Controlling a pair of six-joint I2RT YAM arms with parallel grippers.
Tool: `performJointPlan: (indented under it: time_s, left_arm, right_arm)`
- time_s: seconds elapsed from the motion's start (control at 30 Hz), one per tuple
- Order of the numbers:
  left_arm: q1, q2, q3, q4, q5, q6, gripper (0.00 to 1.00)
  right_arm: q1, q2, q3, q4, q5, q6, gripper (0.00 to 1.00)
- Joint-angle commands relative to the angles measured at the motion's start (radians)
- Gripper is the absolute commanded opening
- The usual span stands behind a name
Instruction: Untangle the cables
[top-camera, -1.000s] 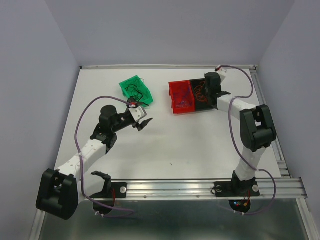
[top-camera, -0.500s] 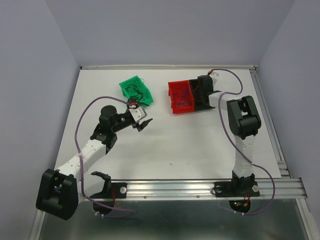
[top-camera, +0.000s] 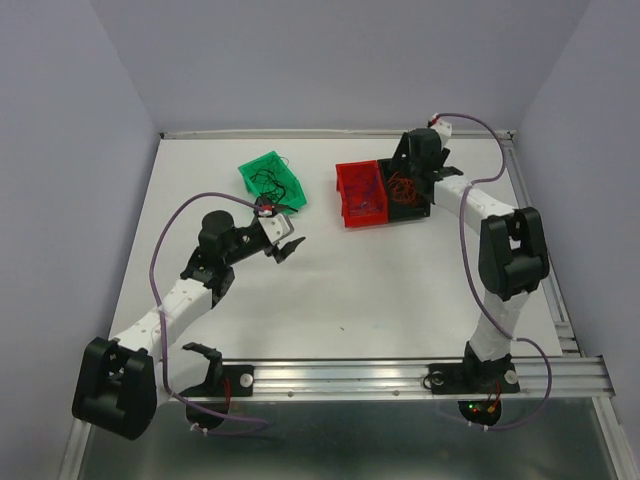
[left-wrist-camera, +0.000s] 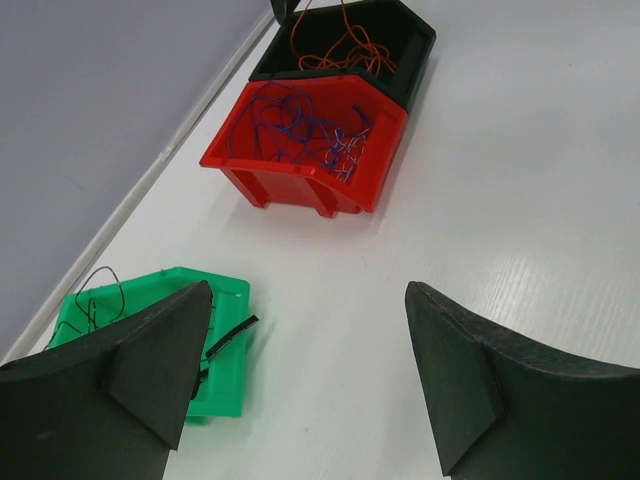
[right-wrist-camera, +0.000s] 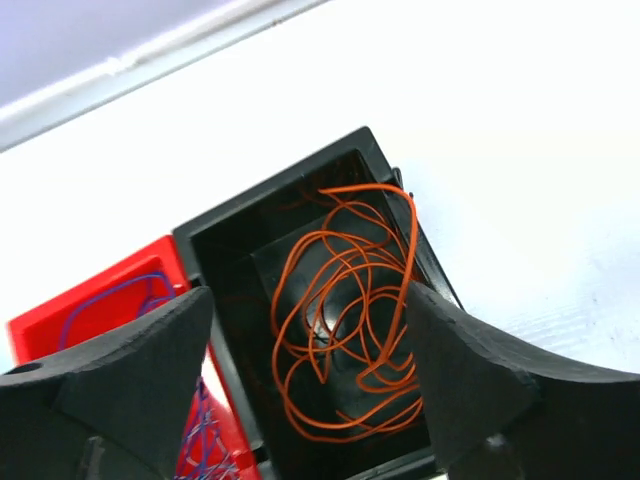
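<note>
The cables are sorted by colour. Orange wires lie coiled in a black bin at the back right of the table. Blue-purple wires fill the red bin beside it. Thin black wires lie in a green bin. My right gripper hangs open just above the black bin, with the orange coil below and between its fingers and nothing held. My left gripper stands open and empty over bare table, near the green bin's corner.
The red bin and black bin stand side by side, touching. A metal rail runs along the near edge at the arm bases. Grey walls close in the table at the back and on both sides.
My right gripper has gone from shut to open over the black bin, and its arm has shifted and drawn back slightly. The left arm has not moved.
</note>
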Motion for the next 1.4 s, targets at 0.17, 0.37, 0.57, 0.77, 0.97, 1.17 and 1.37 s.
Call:
performJointPlan:
  time_s: [0.17,0.37,0.57,0.77,0.97,1.17,1.37]
  left_arm:
    - [-0.007,0.003,0.024,0.014,-0.037,-0.025,0.9]
    - [0.005,-0.038,0.065,0.01,-0.152,-0.136,0.95]
    - [0.053,-0.115,0.052,-0.009,-0.299,-0.293,0.99]
    - [0.142,-0.202,0.01,-0.041,-0.485,-0.477,0.99]
    - [0.148,-0.414,-0.155,0.017,-0.598,-0.521,0.99]
    - [0.146,-0.572,-0.312,0.182,-0.555,-0.512,0.99]
    - [0.146,-0.564,-0.316,0.189,-0.543,-0.495,0.99]
  right_arm:
    - [0.002,-0.174,-0.029,-0.05,-0.009,-0.016,1.0]
    - [0.002,-0.39,-0.23,-0.017,-0.034,-0.031,1.0]
    - [0.002,-0.653,-0.558,0.109,-0.139,-0.065,1.0]
    - [0.002,-1.009,-0.944,0.268,-0.245,0.035,1.0]
    - [0.002,-1.191,-1.088,0.419,-0.301,0.038,1.0]
    - [0.004,-1.217,-1.092,0.396,-0.233,0.041,1.0]
    - [0.001,-1.206,-1.086,0.391,-0.23,0.043,1.0]
